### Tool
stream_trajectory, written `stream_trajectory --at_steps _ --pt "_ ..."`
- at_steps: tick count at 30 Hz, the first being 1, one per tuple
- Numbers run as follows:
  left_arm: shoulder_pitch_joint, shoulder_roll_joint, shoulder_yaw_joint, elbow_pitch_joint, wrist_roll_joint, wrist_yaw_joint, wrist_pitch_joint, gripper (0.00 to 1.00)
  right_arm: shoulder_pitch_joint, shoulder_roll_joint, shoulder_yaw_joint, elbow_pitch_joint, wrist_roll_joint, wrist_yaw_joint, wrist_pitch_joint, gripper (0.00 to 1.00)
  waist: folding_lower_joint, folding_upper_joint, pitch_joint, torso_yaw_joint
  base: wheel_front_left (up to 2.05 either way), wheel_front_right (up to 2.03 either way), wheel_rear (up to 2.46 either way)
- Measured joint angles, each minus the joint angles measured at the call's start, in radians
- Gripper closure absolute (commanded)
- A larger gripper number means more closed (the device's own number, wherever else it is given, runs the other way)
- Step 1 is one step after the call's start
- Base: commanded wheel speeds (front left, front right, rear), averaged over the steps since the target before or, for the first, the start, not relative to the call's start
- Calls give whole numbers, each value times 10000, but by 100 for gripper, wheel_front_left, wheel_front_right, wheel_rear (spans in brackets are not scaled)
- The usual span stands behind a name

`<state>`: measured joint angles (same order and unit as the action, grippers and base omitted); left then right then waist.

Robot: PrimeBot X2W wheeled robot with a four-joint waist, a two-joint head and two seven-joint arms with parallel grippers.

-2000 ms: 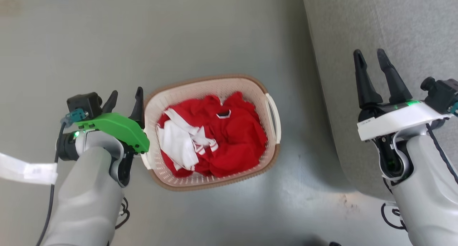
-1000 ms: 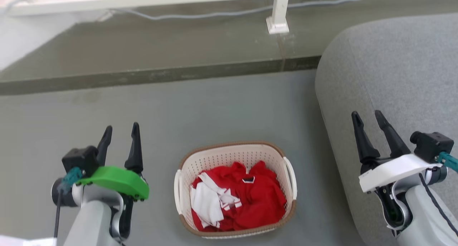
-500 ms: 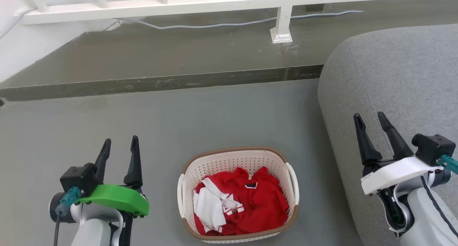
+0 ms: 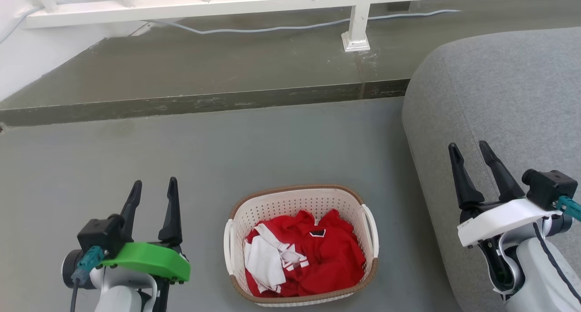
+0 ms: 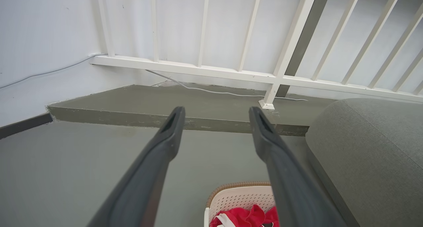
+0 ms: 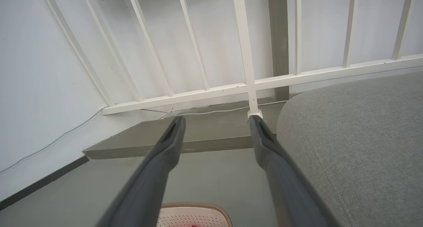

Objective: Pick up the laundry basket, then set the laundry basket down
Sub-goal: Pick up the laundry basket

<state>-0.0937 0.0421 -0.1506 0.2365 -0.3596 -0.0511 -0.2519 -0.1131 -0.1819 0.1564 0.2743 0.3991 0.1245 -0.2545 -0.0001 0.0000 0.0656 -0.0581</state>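
Observation:
The laundry basket (image 4: 290, 202) stands on the grey floor at the bottom middle of the head view, cream-white and perforated with a brown rim, red and white clothes inside. Its far rim also peeks into the left wrist view (image 5: 241, 195) and the right wrist view (image 6: 198, 213). My left gripper (image 4: 154, 189) is open to the basket's left, well apart from it, holding nothing. My right gripper (image 4: 469, 151) is open to the basket's right, over the grey sofa's edge, also holding nothing.
A grey sofa (image 4: 499, 98) fills the right side. A raised floor step (image 4: 204, 103) runs across behind the basket, with a white railing (image 4: 356, 26) and a pale cable (image 4: 272, 29) on it. A white wall (image 5: 39, 55) lies at the left.
The head camera tilted up, so the basket dropped lower in view and the step and railing appeared. My left gripper left the basket's left handle and now sits apart from it.

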Motion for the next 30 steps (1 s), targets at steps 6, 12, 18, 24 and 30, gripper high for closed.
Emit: stream_trajectory --at_steps 6,12,18,24,30 --pt "80 0 -27 -148 35 0 0 0 17 -13 0 15 -157 0 0 0 0 0 21 -16 0 0 0" --pt "200 0 -123 -255 19 2 0 0 27 -13 -6 25 -213 0 0 0 0 0 46 -42 0 0 0" --pt "312 2 -199 -453 17 90 0 0 32 -10 29 33 -211 0 0 0 0 0 261 -107 0 0 0" --pt "282 2 -570 -508 17 90 0 0 26 -48 38 127 -194 0 0 0 0 0 642 -153 0 0 0" --pt "-90 4 -917 -291 17 123 0 0 -66 -163 209 552 42 0 0 0 0 0 1205 -164 0 0 0"
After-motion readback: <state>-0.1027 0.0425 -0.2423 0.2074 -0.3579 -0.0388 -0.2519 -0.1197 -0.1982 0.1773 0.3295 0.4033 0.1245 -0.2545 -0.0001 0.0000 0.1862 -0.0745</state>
